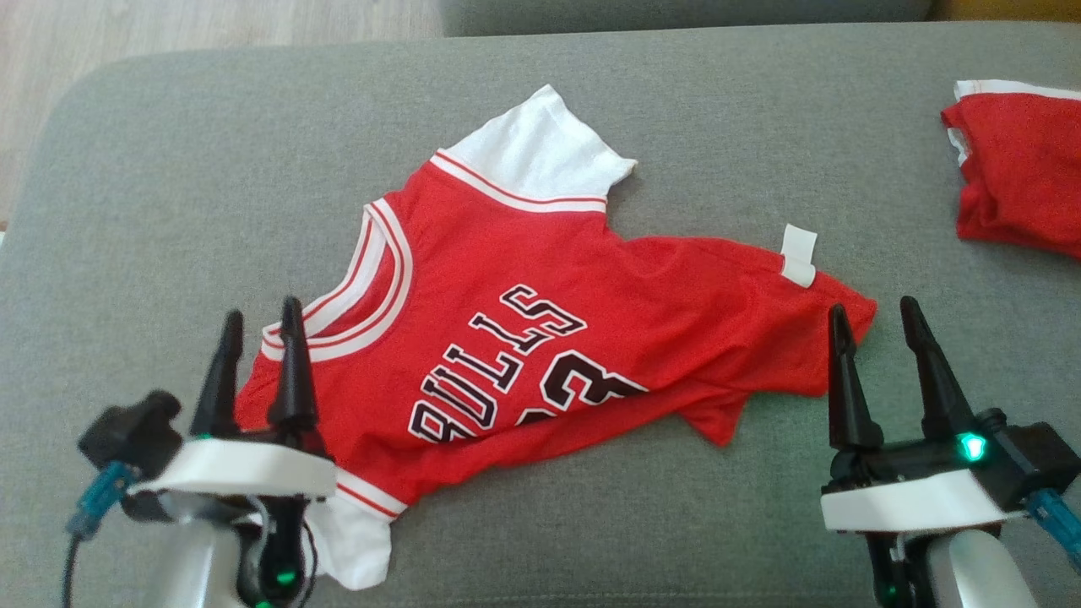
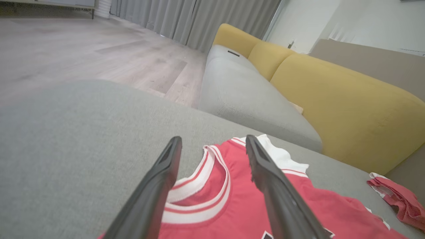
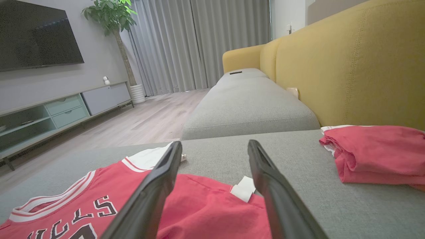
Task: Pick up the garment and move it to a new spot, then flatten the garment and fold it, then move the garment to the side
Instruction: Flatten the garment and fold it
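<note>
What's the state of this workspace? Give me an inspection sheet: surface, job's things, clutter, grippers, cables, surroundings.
Surface: grey fabric cushion, carrying both garments.
Job's things: red jersey spread face up, unfolded, wrinkled near its hem.
Clutter: folded red garment at the far right, apart from the jersey.
Grippers: left gripper open over the collar; right gripper open at the hem corner; neither holds anything.
Cables: left wrist cable, right wrist cable, each with a blue plug.
Surroundings: yellow backrest, wood floor, television, plant.

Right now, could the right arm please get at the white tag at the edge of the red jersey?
Probably yes. The right gripper stands open just short of the white tag, which lies exposed on the red jersey, with nothing between them.
</note>
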Motion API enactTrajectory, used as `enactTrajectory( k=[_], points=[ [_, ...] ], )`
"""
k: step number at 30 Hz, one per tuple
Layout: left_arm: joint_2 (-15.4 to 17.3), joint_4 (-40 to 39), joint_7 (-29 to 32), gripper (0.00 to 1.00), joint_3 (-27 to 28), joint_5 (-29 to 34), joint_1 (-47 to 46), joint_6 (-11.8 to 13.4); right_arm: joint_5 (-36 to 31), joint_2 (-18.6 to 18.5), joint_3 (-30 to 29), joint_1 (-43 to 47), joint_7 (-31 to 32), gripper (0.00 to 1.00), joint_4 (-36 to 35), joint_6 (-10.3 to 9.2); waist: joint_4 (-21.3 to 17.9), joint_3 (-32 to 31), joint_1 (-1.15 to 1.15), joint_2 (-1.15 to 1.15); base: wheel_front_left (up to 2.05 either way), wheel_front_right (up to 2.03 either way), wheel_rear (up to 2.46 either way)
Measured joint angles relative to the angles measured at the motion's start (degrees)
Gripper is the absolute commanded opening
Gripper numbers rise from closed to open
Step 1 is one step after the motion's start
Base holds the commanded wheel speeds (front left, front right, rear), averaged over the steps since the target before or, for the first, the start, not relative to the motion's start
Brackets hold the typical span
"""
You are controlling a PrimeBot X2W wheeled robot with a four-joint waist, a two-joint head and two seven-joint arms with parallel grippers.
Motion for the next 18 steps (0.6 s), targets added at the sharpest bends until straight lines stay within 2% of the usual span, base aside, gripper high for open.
enactTrajectory(
  k=[3, 7, 8, 10, 12, 15, 18],
  points=[
    [0.8, -2.2, 0.0, 1.0, 0.1, 0.3, -0.2, -0.2, 0.0, 0.0, 0.0, 0.0, 0.0, 1.0, -0.5, 0.0, 0.1, 0.1, 0.0, 0.0, 0.0, 0.0, 0.0],
    [6.4, -6.1, 5.1, 1.0, -1.8, 0.6, -3.5, -2.7, 0.0, 0.0, 0.2, 0.0, 0.0, 1.0, -0.8, 0.0, 0.0, 0.8, 0.0, 0.0, 0.0, 0.0, 0.0],
    [10.0, -7.2, 9.9, 1.0, -4.6, 0.3, -8.7, -3.3, -0.1, 0.0, 0.5, 0.0, 0.0, 1.0, -1.0, 0.0, -0.2, 1.7, 0.0, 0.0, 0.0, 0.0, 0.0],
    [13.7, -7.6, 15.7, 1.0, -9.9, -1.2, -16.3, -3.7, -0.6, 0.0, 0.8, -0.4, 0.0, 1.0, -1.4, 0.0, -0.4, 3.0, 0.0, 0.0, 0.0, 0.0, 0.0],
    [17.9, -7.9, 19.5, 1.0, -17.5, -4.0, -25.2, -3.7, -1.2, 0.0, 1.4, -1.0, 0.0, 1.0, -1.5, 0.0, -0.8, 4.7, 0.0, 0.0, 0.0, 0.0, 0.0],
    [22.2, -5.1, 25.2, 1.0, -27.0, -9.7, -38.5, -3.8, -1.7, 0.0, 2.5, -3.4, 0.0, 1.0, -1.9, 0.0, -1.6, 7.7, 0.0, 0.0, 0.0, 0.0, 0.0],
    [25.0, 0.5, 27.3, 1.0, -33.7, -13.9, -49.0, -4.1, -1.8, 0.0, 3.5, -6.5, 0.0, 1.0, -3.0, 0.0, -2.8, 11.1, 0.0, 0.0, 0.0, 0.0, 0.0]
  ],
)
